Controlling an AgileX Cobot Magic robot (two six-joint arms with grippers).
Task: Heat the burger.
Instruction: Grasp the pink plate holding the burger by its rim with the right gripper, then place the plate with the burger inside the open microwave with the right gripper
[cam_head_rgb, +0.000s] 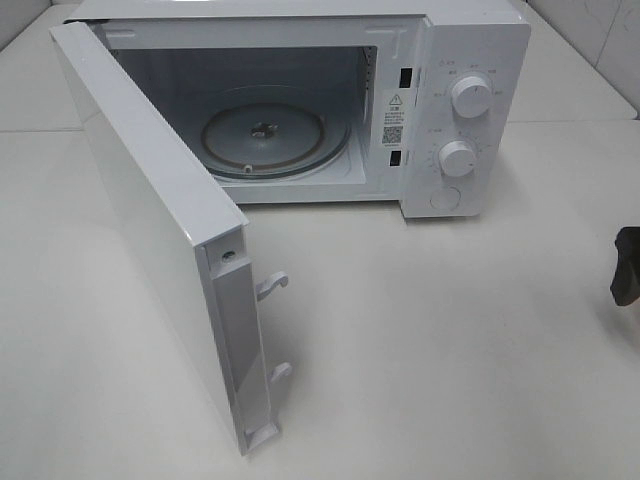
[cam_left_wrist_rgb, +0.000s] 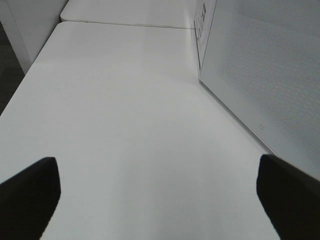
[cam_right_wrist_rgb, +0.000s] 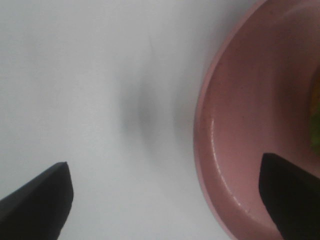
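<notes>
Left gripper (cam_left_wrist_rgb: 160, 200): the fingers (cam_left_wrist_rgb: 30, 195) are spread wide and released; only bare table (cam_left_wrist_rgb: 130, 115) is seen between them, and contact with it cannot be told.
Right gripper (cam_right_wrist_rgb: 165, 200): the fingers (cam_right_wrist_rgb: 35, 200) are spread wide and released; one finger is held over the table and the other over the inside of the pink plate (cam_right_wrist_rgb: 240, 125), so the plate's rim is straddled. Whether the plate is touched cannot be told.
Burger: only a yellow-green sliver (cam_right_wrist_rgb: 315, 117) is seen in the pink plate, at the edge of the right wrist view; more cannot be made out.
Right arm (cam_head_rgb: 626, 266): a dark part is seen at the right edge of the table, well apart from the microwave (cam_head_rgb: 470, 50).
Microwave: it is set at the far side of the table, with two knobs (cam_head_rgb: 470, 96) on its right panel.
Door (cam_head_rgb: 150, 220): it is swung open to the near left.
Turntable (cam_head_rgb: 265, 135): the glass disc is seen lying bare inside the cavity.
</notes>
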